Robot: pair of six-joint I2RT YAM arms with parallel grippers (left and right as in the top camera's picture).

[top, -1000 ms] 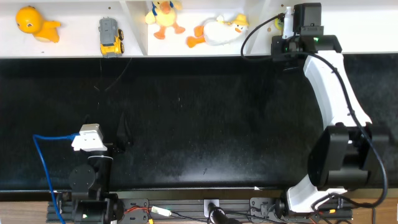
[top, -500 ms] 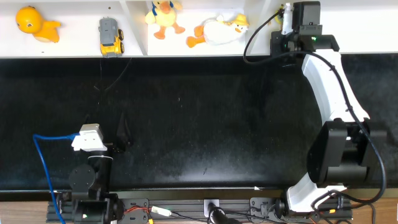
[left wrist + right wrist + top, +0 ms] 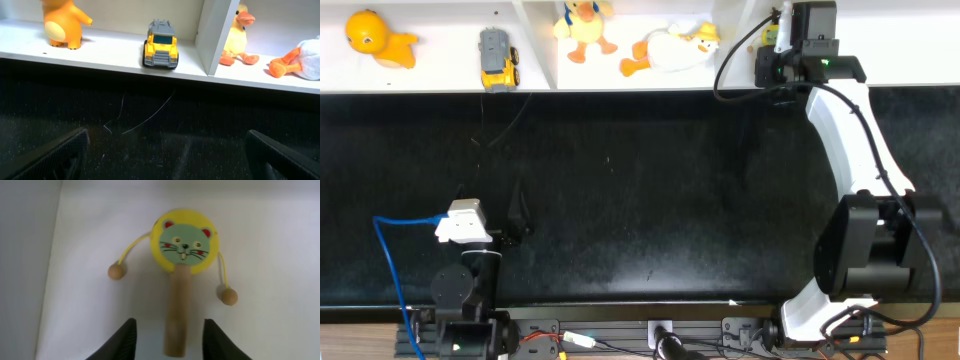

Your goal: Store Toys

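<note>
Rattle drum (image 3: 184,242) lies in a shelf (image 3: 280,255) compartment, my right gripper (image 3: 169,327) poised over its handle.

Through my right wrist camera I see the right gripper spread, one finger on each side of the wooden handle with a gap on both sides. The toy lies flat on the white shelf floor, near a side wall. My left gripper (image 3: 167,136), also spread wide, sits low over the black counter (image 3: 150,125), facing the yellow truck (image 3: 161,44) and orange dinosaur-like figure on the shelf.

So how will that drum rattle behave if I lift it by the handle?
The wooden handle looks rigid, so probably a firm grip. The two beads are on thin cords and will likely swing and tap. The round drum head may make it top-heavy.
</note>
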